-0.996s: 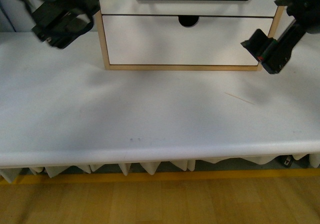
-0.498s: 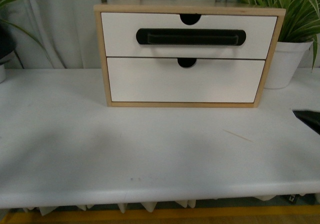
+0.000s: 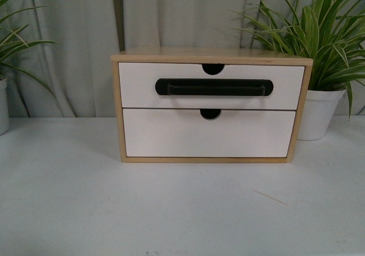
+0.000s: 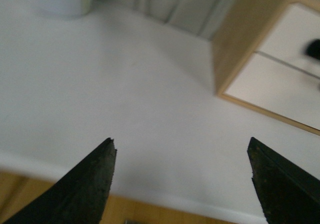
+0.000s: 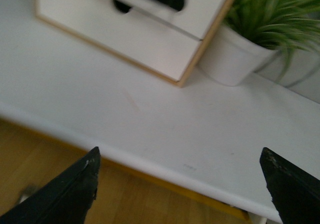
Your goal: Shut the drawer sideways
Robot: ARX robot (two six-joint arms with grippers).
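The left tool [image 4: 181, 149] and right tool [image 5: 180, 156] have drawn back from the drawer [image 3: 211, 86], both apart, empty. It sits flush; closing looks done.

White table [image 3: 171, 210] filled the lower frame; a wooden cabinet [image 3: 171, 55] sat centre, a white pot [image 3: 316, 113] just right of it, another pot [image 3: 3, 105] at the left edge.

One cabinet [image 3: 212, 56] holds two drawers [image 3: 137, 86] (one has a handle [image 3: 214, 87]); two potted plants [image 3: 319, 36] stand on one table [image 3: 171, 210].
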